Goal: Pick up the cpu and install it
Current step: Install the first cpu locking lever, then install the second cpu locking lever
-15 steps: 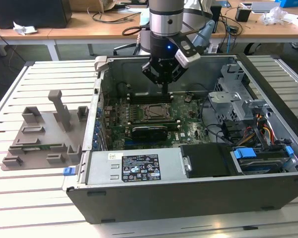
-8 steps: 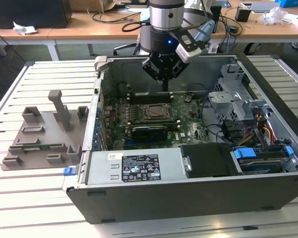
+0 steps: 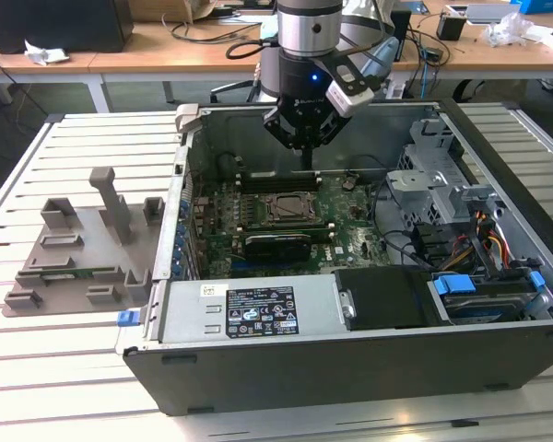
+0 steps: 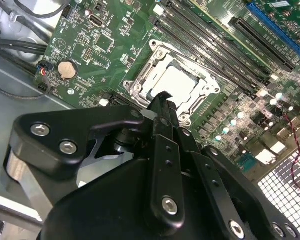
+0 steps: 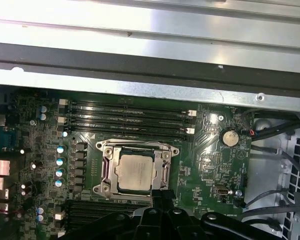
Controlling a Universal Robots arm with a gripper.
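The cpu (image 5: 135, 171) is a silver square lying flat inside the dark metal socket frame (image 5: 162, 150) on the green motherboard; it also shows in the second wrist view (image 4: 179, 84). In the exterior view the socket (image 3: 288, 208) sits mid-board inside the open computer case (image 3: 258, 318). My gripper (image 3: 306, 158) hangs above the board just behind the socket, its fingers pressed together with nothing between them. In the second wrist view the gripper (image 4: 162, 96) tip overlaps the near edge of the socket. The gripper (image 5: 157, 198) tip sits just below the socket frame in the first wrist view.
A grey plastic tray (image 3: 74, 253) with upright blocks lies on the slatted table at the exterior view's left of the case. Memory slots (image 5: 130, 117) flank the socket. A drive cage (image 3: 433, 184) and bundled cables (image 3: 484, 239) fill the case's side at the exterior view's right.
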